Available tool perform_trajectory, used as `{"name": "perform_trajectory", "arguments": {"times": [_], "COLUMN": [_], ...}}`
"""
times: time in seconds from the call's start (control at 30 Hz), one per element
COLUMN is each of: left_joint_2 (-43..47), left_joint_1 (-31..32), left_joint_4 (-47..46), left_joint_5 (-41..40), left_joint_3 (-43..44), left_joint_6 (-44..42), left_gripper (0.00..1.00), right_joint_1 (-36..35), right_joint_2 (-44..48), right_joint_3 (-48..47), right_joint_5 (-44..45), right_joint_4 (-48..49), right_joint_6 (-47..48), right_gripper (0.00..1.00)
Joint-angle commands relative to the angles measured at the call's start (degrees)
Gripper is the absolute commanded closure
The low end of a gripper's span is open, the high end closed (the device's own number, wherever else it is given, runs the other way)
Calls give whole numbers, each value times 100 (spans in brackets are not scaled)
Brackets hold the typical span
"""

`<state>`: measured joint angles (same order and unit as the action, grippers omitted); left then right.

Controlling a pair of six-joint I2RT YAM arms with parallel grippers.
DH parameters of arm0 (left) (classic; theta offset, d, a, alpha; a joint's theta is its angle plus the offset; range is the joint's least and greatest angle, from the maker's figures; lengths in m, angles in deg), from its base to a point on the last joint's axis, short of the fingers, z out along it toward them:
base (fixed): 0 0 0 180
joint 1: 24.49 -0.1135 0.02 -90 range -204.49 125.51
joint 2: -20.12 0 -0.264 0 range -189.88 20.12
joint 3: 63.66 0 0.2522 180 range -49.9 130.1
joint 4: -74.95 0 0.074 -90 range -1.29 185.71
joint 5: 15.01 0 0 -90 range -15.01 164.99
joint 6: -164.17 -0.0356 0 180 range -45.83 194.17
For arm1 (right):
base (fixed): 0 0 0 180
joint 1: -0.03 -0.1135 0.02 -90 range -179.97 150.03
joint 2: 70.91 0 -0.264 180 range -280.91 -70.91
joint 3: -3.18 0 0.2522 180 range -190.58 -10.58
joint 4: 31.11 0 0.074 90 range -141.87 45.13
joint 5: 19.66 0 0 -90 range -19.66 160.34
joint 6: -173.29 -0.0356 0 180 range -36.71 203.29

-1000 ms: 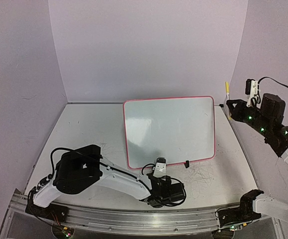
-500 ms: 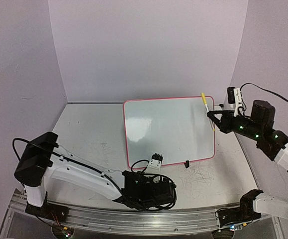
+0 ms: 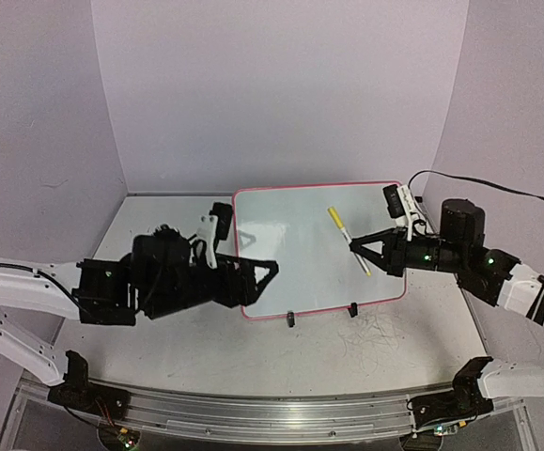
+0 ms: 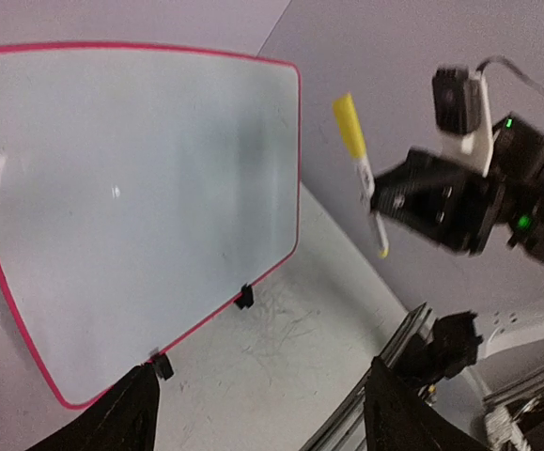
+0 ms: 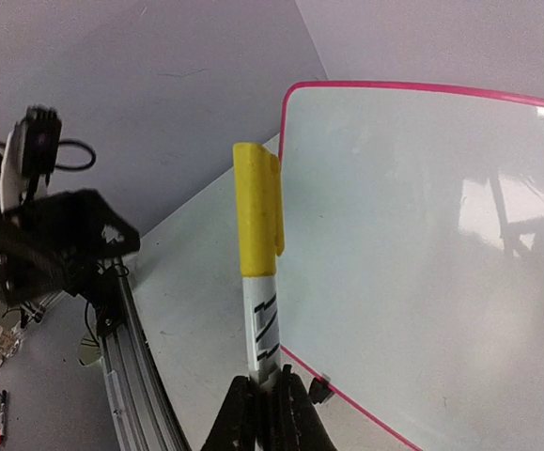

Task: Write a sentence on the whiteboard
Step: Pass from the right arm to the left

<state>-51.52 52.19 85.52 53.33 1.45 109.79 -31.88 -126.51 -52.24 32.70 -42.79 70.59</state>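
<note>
right tool (image 3: 358,252) pinching marker (image 3: 339,225), whiteboard (image 3: 290,244) lengthwise left-right

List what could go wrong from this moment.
1. The marker has its yellow cap on, so no ink would reach the board.
2. The right pincer grips the marker only around its middle; pressing may pivot it.
3. The left pincer is open at the board's edge, not holding it, so the board may slide.
</note>
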Motion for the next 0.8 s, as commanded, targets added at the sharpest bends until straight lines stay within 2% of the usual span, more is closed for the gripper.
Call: {"name": "perform_trajectory", "arguments": {"times": [0.0,0.1,0.2,0.33,0.57,0.77], "left_joint_2": [228,164,-51,-367,-639,-683], "left_joint_1": [-643,-931,-1464,-1608,-1683,-1792], "left_joint_4": [-847,-836,-832,-776,-125,-122], "left_joint_5": [2064,2555,3417,4069,3970,4078], "left_joint_3": [123,251,334,480,617,624], "left_joint_6": [32,302,805,895,944,1094], "left_gripper": [23,22,22,18,20,30], "right_joint_1": [-615,-960,-1287,-1560,-1655,-1701], "right_joint_2": [-374,-725,-1112,-1498,-1691,-1778], "right_joint_3": [188,124,-69,-354,-475,-576], "right_joint_5": [-75,-43,-84,3,-42,-272], "right_joint_4": [820,1029,1097,1011,934,773], "right_joint_6": [-91,-48,20,174,430,730], "right_gripper": [100,100,100,100,100,100]}}
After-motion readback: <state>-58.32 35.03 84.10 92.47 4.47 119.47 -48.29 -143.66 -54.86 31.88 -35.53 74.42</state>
